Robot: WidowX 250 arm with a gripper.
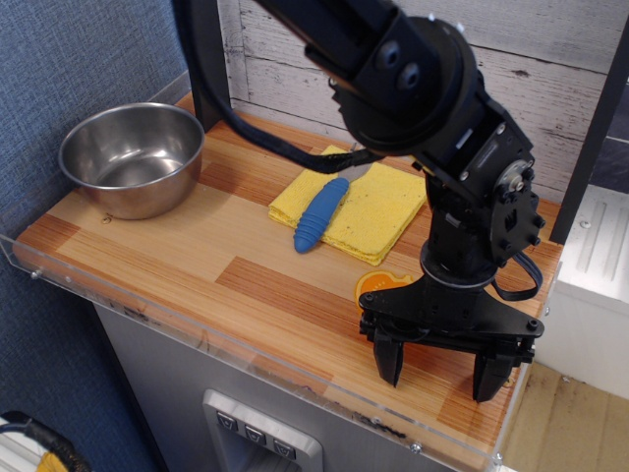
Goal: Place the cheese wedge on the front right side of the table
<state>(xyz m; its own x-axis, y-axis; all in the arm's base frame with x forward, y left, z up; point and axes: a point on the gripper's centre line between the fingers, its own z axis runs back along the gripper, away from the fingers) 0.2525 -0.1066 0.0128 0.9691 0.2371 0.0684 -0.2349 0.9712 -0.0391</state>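
One arm: black, reaching down over the front right corner of the table [177,265], gripper [444,361] hanging low above the planks.
Fingers: spread wide, nothing between them, tips just above the wood near the front edge.
Cheese wedge: [377,286] orange, lying flat on the planks near the front right corner, just behind the gripper and partly hidden by its crossbar; apparently free of both fingers.
Neighbours: yellow sponge cloth [378,208] toward the back edge with a blue-handled utensil [319,214] across it; steel bowl [133,157] at the left edge, well apart.
Step in hand: release and retreat, judged from the empty spread fingers and the wedge resting in its target area.
Good practice: lift straight up with fingers kept apart; avoid any backward sweep, since the crossbar sits close above the wedge.
Risk: light plastic piece, easily nudged toward the cloth or the acrylic rim [295,366] by a dragging fingertip.
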